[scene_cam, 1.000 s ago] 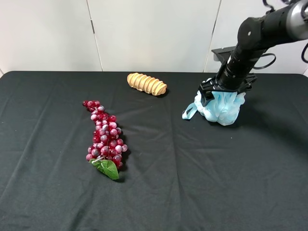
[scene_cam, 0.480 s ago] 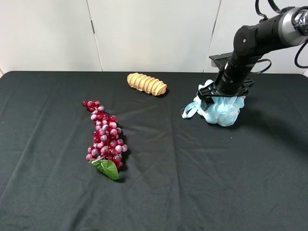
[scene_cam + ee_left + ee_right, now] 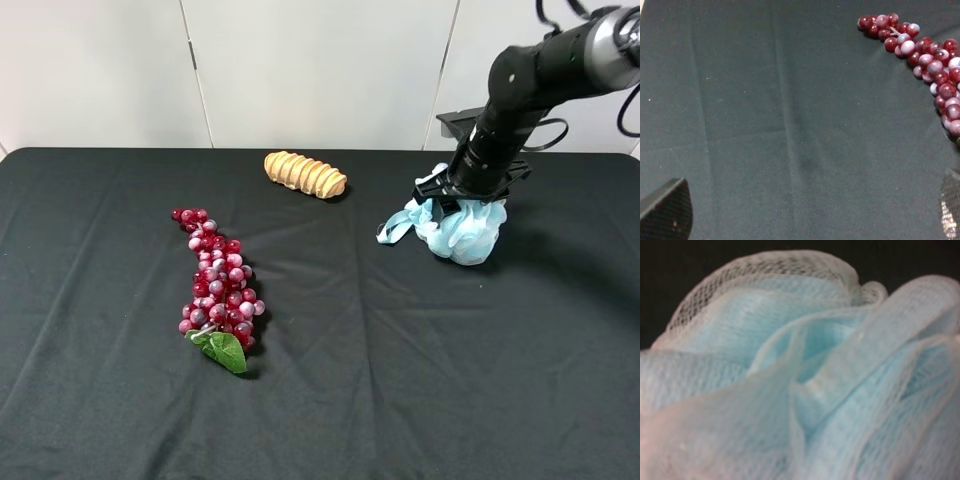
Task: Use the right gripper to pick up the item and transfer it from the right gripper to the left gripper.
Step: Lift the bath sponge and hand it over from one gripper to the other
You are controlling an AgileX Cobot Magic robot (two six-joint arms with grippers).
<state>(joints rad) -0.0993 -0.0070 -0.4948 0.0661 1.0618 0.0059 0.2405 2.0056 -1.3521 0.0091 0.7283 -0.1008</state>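
Since 1 second ago the right pincer (image 3: 463, 192) has edged down a touch, jaws pinching the top of the pouf (image 3: 460, 232), which sits on the table (image 3: 330, 400) near its far right edge, well apart from the grapes (image 3: 217, 275), while the left pincer (image 3: 810, 212) hangs spread wide.

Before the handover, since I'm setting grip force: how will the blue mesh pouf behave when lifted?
Probably soft and squashy: the pouf is loose ruffled mesh, bunched under the right hand. Likely very light, being mostly open netting. It shouldn't roll far, but its ribbon loop may dangle.
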